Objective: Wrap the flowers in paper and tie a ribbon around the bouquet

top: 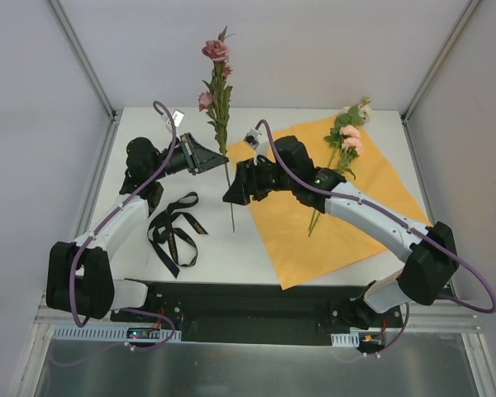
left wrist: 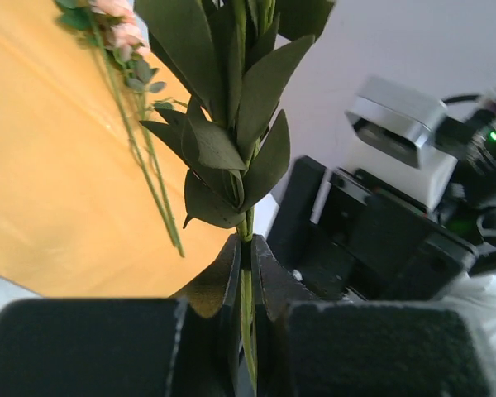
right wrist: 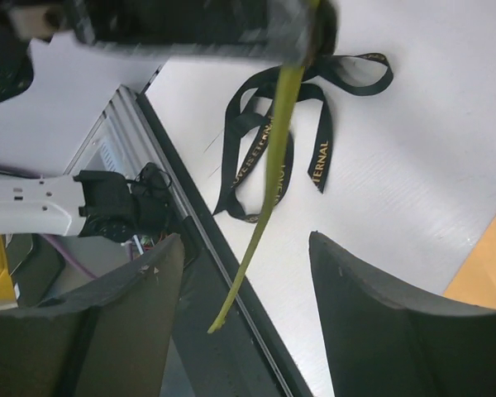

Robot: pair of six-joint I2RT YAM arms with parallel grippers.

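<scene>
My left gripper (top: 208,157) is shut on the thin green stem (left wrist: 248,273) of a leafy flower stalk and holds it upright above the table, its mauve blooms (top: 215,51) at the top. The stem's lower end (right wrist: 269,174) hangs free between the fingers of my right gripper (right wrist: 246,241), which is open and touches nothing; that gripper (top: 231,195) sits just right of the stem. A second bunch of pink flowers (top: 347,139) lies on the orange paper (top: 347,223), spread flat at the right. The black ribbon (top: 175,233) with gold lettering lies loosely coiled on the table at the left.
The white table (top: 231,252) is walled by a metal frame (top: 95,178) on the left and right. In the right wrist view the table's near edge (right wrist: 198,248) runs under the stem tip. My two arms almost meet at mid table.
</scene>
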